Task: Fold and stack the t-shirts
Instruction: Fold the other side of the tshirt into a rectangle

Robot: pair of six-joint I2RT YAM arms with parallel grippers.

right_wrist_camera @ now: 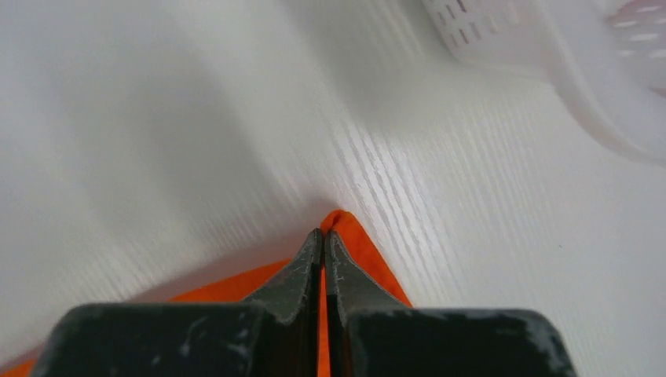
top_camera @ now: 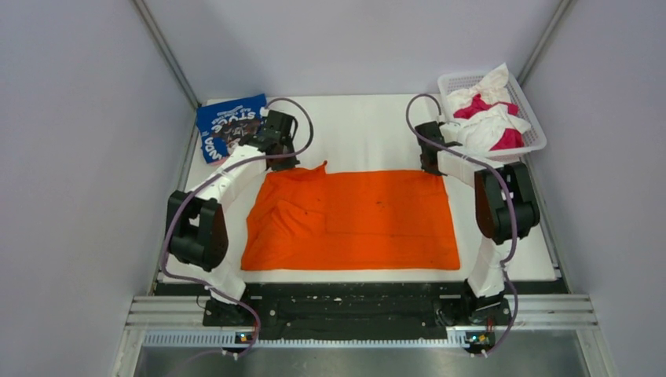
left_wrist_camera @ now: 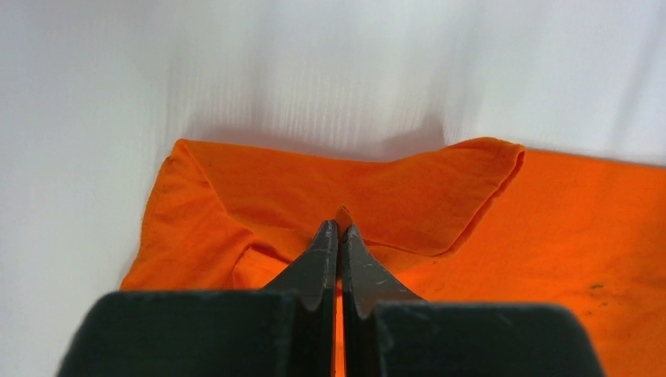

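- Orange t-shirt lies spread across the middle of the white table, long side running left to right. The right half is fairly flat. The left half is rumpled, with a folded flap.
- Left gripper is at the shirt's far-left edge. Its fingers are pressed together with only a sliver between them, and a small peak of orange cloth is pinched at the tips.
- In the left wrist view a fold of the shirt curls over just beyond the tips, with a shadow on the table behind it. That edge seems raised off the surface, though the blur makes this uncertain.
- Right gripper is at the far-right corner. Its fingers are closed tight on the corner, and a point of orange pokes out past the tips.
- Blue t-shirt with white lettering lies folded at the far-left corner of the table, just beyond the left arm's wrist and apart from the orange one.
- White lattice basket sits at the far-right corner, holding white and magenta t-shirts bunched together, some spilling over the rim.
- In the right wrist view the basket's edge shows blurred at upper right, near the pinched corner but not touching it.
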